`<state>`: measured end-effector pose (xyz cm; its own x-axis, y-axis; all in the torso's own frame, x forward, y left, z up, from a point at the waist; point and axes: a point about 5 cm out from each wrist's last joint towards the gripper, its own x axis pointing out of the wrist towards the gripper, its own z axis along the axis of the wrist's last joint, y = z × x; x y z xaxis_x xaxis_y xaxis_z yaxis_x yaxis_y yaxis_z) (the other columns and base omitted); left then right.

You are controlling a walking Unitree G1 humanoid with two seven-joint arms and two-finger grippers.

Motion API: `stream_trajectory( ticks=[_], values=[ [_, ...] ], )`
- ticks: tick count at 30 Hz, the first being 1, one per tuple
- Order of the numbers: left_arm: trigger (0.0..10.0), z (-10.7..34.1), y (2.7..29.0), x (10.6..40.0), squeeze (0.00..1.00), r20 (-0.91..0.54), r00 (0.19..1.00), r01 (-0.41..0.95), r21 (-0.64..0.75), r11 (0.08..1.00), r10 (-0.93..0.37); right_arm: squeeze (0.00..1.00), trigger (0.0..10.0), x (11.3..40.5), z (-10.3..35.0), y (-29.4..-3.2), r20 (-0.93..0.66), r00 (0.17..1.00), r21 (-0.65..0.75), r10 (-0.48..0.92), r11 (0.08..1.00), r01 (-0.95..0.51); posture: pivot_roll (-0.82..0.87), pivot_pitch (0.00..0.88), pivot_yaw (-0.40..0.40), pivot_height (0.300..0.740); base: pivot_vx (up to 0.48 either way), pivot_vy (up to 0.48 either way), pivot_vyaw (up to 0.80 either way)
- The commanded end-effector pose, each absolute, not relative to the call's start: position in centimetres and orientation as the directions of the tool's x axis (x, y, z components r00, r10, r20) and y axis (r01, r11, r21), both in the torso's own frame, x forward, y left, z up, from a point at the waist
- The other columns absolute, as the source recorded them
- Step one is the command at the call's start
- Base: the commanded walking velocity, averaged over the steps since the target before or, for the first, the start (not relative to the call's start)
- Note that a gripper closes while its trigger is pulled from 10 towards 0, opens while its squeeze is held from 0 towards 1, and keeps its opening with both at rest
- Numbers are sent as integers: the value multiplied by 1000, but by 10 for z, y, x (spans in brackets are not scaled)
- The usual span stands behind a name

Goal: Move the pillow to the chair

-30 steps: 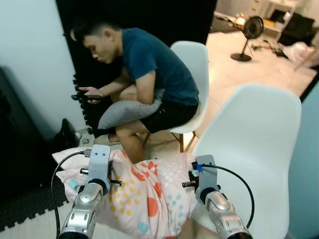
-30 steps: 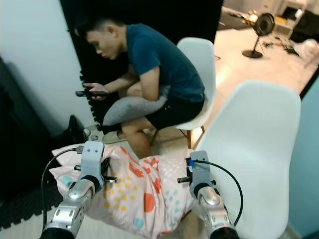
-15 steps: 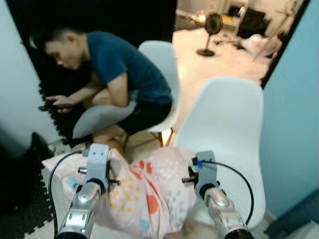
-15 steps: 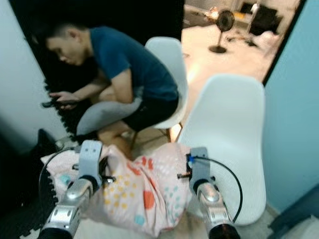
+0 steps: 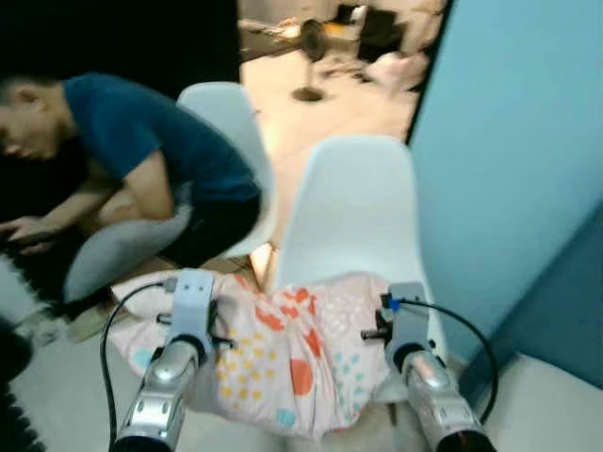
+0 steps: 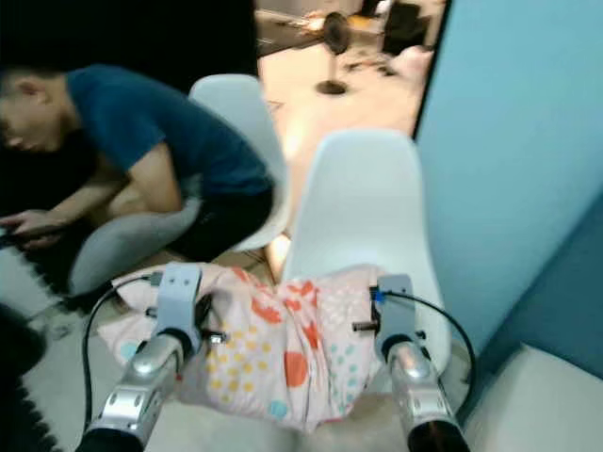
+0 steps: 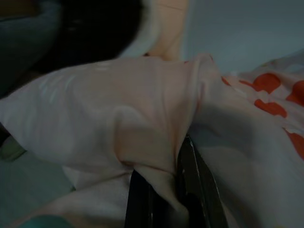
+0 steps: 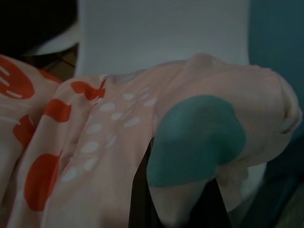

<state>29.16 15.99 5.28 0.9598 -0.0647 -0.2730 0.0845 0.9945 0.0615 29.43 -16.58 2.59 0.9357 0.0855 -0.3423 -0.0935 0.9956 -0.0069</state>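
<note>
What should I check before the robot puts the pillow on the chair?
1. Left gripper holds the pillow: ok, fabric is pinched between the fingers.
2. Right gripper holds pillow: ok, fabric bunched in its fingers.
3. Empty chair straight ahead: ok.
4. Seat free of things: cannot tell, the pillow hides it.
5. Person on the other chair clear of the path: ok, off to the left.

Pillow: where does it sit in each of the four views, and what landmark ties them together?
Left eye view: pillow, low centre, between the left claw and right claw.
Right eye view: low centre, before the empty chair.
Left wrist view: pale fabric bunched over the black fingers.
Right wrist view: teal-spotted corner draped over the fingers.
Shared landmark: the white chair back behind the pillow.
</note>
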Motion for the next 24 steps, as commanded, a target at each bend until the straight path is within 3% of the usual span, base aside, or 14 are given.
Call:
stream_trajectory(
  ticks=[1,15,24],
  values=[
    [10000,60,155,296,0,-235,968,99,61,993,-82,0,10000,297,31,-162,-313,944,5,100,995,-104,8,38,16,740,0,0,-800],
    [10000,60,155,296,0,-235,969,98,59,993,-81,0,10000,297,30,-162,-313,945,13,95,995,-96,8,44,15,740,0,0,-800],
    [10000,64,156,297,0,-208,976,66,30,997,-58,0,10000,298,31,-157,-311,943,-5,119,992,-127,8,44,15,740,0,0,0]
  ],
)
